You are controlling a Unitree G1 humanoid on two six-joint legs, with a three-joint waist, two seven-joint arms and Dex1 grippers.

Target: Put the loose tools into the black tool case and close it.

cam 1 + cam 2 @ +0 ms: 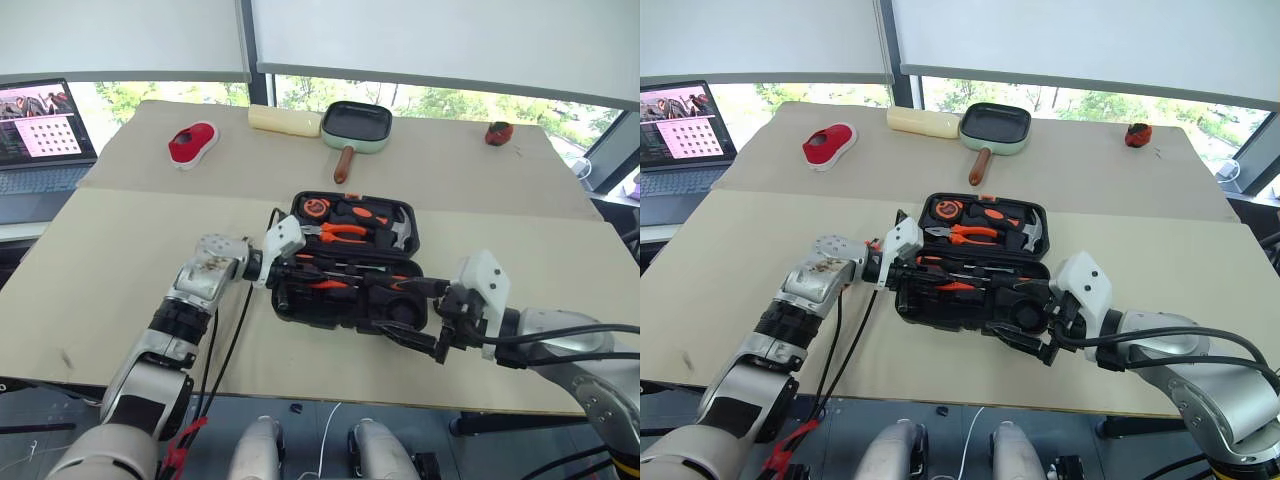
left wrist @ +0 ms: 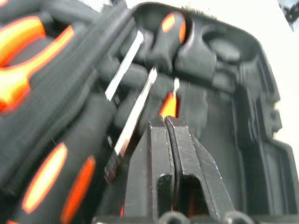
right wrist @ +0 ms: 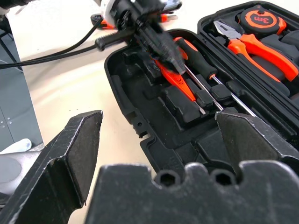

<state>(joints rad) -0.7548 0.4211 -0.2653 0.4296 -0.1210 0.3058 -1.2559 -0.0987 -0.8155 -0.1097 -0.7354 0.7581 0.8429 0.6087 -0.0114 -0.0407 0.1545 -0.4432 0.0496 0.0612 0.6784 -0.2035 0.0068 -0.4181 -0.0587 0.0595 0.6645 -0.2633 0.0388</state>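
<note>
Beige table (image 1: 120,260), open tool case (image 1: 345,265) near front edge, left pincer (image 3: 174,63) closed inside, right pincer (image 1: 425,320) spread.

Black tool case (image 1: 330,305) holds orange-black screwdrivers (image 3: 205,79); beige table (image 1: 130,270); red shoe (image 1: 191,144).

We see a beige table (image 1: 120,280), white roller blinds (image 1: 420,40) over daylit windows (image 1: 440,103), and a laptop (image 1: 40,135) far left.
</note>
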